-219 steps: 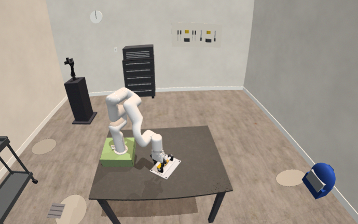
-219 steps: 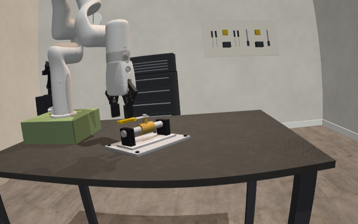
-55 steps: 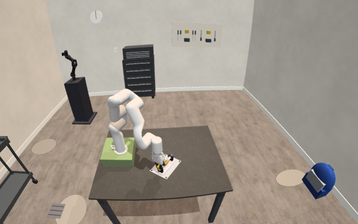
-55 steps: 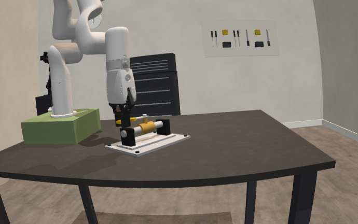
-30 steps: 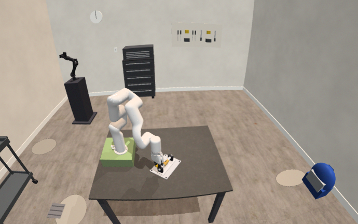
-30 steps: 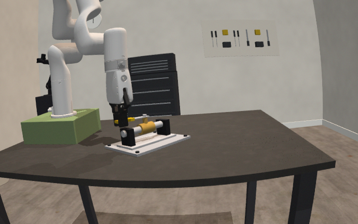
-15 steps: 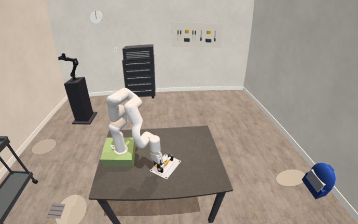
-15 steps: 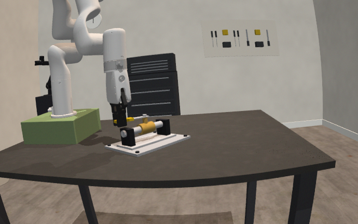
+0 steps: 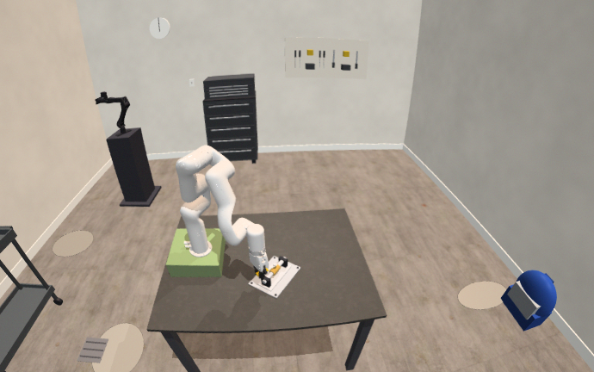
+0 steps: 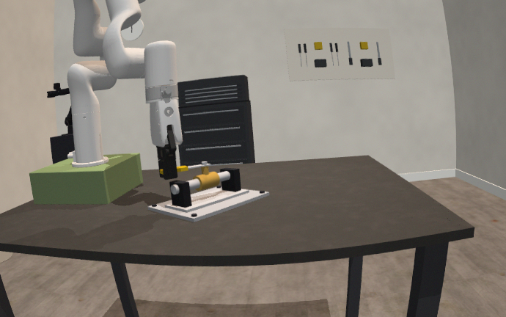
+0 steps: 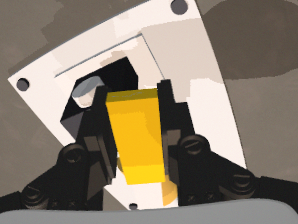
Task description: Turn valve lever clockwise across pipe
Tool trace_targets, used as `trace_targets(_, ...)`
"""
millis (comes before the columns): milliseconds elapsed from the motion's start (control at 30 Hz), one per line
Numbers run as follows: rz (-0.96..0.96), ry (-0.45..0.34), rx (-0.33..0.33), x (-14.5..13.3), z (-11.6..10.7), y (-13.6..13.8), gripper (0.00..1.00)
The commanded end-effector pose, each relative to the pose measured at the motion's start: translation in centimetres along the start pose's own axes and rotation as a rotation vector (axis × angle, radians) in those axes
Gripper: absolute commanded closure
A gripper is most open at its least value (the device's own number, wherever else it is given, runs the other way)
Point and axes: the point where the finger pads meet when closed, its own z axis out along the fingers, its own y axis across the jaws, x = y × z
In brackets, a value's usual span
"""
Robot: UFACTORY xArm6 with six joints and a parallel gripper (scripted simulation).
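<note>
On the left of the exterior view we note the green base block (image 10: 86, 183) on the dark table (image 10: 317, 208), with the white arm (image 10: 160, 70) rising from it and bending over toward the valve. The gripper (image 10: 167, 172) points straight down, just left of the valve assembly. We record its black fingers (image 10: 167, 164) as pinched on the yellow tip of the lever (image 10: 181, 168); the wrist view shows that yellow grip (image 11: 137, 137) squeezed between the two dark finger pads.

Moving right, the lever runs as a thin, level strip from the gripper to the stem above the brass valve body (image 10: 207, 180). In this view the lever lies at a slight angle to the pipe (image 10: 203, 183), not across it. The pipe is held by two black clamps on a white base plate (image 10: 246, 197), which sits flat on the table close to the green block.

From the top view, the plate (image 9: 287, 280) lies near the table's centre, turned diagonally.

Further right along the back wall we see a dark drawer cabinet (image 10: 216, 115) and a tool board (image 10: 339, 53).
</note>
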Motion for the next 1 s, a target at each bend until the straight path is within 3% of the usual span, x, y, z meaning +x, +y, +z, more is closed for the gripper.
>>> trace_targets(0, 0.015, -0.001, 0.001, -0.1, -0.1, 0.1, 1.00)
trace_targets(967, 0.198, -0.001, 0.001, -0.2, -0.1, 1.7, 1.00)
